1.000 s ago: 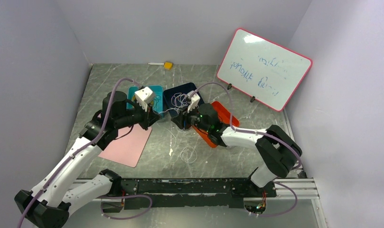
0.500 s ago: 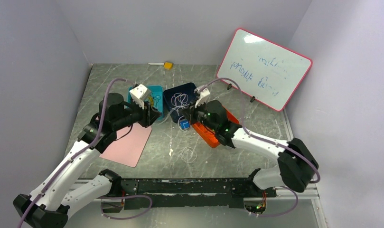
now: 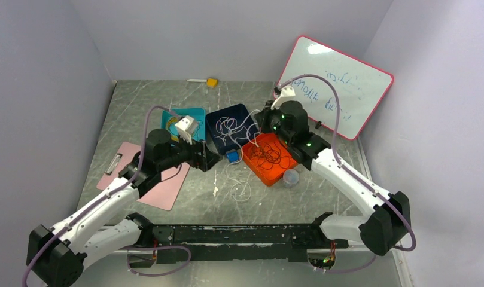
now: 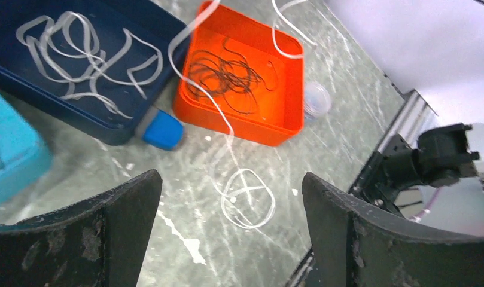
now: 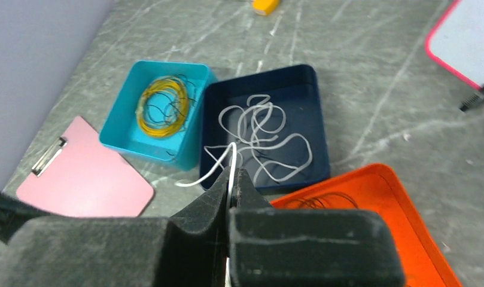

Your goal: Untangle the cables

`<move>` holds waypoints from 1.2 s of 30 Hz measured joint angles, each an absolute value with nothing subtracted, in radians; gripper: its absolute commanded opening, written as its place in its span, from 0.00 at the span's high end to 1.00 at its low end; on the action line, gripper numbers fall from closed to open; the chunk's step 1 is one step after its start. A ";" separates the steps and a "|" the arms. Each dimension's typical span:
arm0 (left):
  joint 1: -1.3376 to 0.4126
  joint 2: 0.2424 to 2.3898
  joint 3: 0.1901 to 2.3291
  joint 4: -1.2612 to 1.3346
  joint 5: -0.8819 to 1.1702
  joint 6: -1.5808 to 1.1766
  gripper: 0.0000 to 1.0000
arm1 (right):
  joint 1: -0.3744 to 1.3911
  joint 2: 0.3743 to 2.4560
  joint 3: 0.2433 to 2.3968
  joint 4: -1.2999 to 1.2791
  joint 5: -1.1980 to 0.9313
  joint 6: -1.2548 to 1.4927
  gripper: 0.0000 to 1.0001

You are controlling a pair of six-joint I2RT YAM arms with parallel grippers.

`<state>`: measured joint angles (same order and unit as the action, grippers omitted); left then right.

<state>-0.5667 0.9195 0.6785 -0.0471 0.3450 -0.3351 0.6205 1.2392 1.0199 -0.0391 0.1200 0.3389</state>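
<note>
Right wrist view alone shows right gripper (image 5: 230, 177) pinching 1 white cable (image 5: 230, 156).

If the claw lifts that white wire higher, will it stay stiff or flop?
Probably flop: from the right claw the white wire sags in curves down to a loop on the table. It looks very thin, so it is likely light and might slip from the pinch.

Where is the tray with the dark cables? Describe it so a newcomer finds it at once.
Start at the pink-framed whiteboard at the far right of the table; three trays sit in a row to its left. Take the one nearest the whiteboard: the orange tray, holding dark cables. Its neighbours are a navy tray of white cables and a teal tray.
</note>
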 measured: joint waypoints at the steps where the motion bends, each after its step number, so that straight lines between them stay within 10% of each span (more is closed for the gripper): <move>1: -0.589 0.920 0.665 -0.036 0.333 -0.353 0.08 | 0.608 1.232 1.020 -0.057 0.120 0.343 1.00; 36: -1.068 1.406 0.572 0.202 -0.080 -0.772 0.27 | 0.524 1.117 0.933 -0.170 0.089 0.409 1.00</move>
